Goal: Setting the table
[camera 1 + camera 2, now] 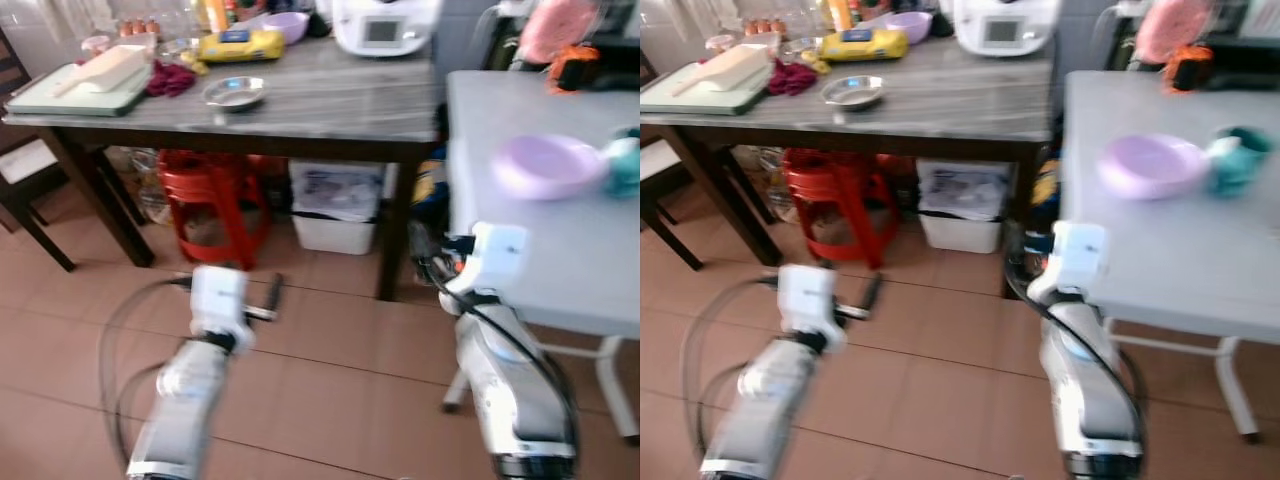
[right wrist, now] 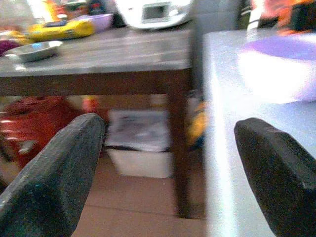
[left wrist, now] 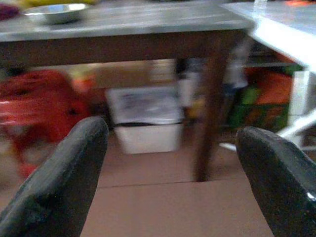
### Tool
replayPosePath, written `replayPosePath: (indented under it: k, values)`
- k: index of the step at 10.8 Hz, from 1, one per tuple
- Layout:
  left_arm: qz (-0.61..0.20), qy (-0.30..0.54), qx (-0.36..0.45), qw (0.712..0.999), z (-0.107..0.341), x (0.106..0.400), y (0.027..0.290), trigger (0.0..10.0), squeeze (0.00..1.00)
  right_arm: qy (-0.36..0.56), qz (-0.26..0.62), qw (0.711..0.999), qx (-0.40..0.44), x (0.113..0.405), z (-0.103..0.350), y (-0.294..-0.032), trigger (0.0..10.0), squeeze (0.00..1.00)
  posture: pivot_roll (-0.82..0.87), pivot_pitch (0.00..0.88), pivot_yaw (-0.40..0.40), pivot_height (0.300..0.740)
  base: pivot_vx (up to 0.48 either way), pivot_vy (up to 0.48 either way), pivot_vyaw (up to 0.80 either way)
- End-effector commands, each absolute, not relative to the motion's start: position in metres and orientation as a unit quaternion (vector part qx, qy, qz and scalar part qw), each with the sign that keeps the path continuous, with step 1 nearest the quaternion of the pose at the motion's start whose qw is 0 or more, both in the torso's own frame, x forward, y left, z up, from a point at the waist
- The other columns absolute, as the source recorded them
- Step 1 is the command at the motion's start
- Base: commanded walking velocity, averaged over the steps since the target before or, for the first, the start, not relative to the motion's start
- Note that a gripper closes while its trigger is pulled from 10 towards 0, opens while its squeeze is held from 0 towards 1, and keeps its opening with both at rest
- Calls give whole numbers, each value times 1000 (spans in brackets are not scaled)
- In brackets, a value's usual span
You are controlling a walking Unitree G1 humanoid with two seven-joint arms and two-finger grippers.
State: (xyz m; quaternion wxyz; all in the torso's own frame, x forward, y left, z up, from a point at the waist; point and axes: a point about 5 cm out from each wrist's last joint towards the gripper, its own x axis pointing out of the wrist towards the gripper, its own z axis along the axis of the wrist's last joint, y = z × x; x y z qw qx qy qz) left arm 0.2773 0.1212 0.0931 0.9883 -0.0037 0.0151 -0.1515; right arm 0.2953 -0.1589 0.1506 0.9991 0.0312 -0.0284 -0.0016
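Observation:
A lilac bowl (image 1: 548,165) and a teal cup (image 1: 622,165) stand on the white table (image 1: 540,260) at the right. A small metal bowl (image 1: 234,93) sits on the grey wooden table (image 1: 330,105) ahead, and a purple bowl (image 1: 285,25) stands farther back. My left gripper (image 1: 268,300) hangs at about table-top height over the floor in front of the grey table, open and empty, its fingers (image 3: 64,177) wide apart. My right gripper (image 2: 168,168) is open too, level with the white table's near corner, with the lilac bowl (image 2: 284,69) just beyond it.
A green cutting board (image 1: 70,95) carrying a white object lies at the grey table's left end, beside a red cloth (image 1: 170,78). A white appliance (image 1: 385,25) stands at the back. A red stool (image 1: 210,200) and a white bin (image 1: 335,205) sit under the table. The picture is blurred.

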Motion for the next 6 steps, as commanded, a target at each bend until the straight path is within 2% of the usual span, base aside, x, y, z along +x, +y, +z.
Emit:
replayPosePath:
  k: [1, 2, 4, 6]
  values:
    - [-142, 14, 4, 990, 93, 278, 131, 10000, 0, -36, 8, 999, 37, 296, 154, -152, 10000, 0, -43, 67, 66, 740, 0, -480, 0]
    - [-142, 16, 6, 990, 93, 278, 132, 10000, 0, -38, 8, 999, 35, 298, 154, -152, 10000, 0, -42, 66, 67, 740, 0, -480, 0]
    - [-110, 8, 34, 993, 94, 282, 137, 10000, 0, -40, 7, 999, 30, 299, 155, -153, 10000, 0, -40, 69, 71, 740, 0, 0, 0]
    - [-108, 9, 1, 994, 97, 284, 141, 10000, 0, -40, 6, 999, 31, 297, 153, -152, 10000, 0, -41, 71, 75, 740, 0, 0, 0]
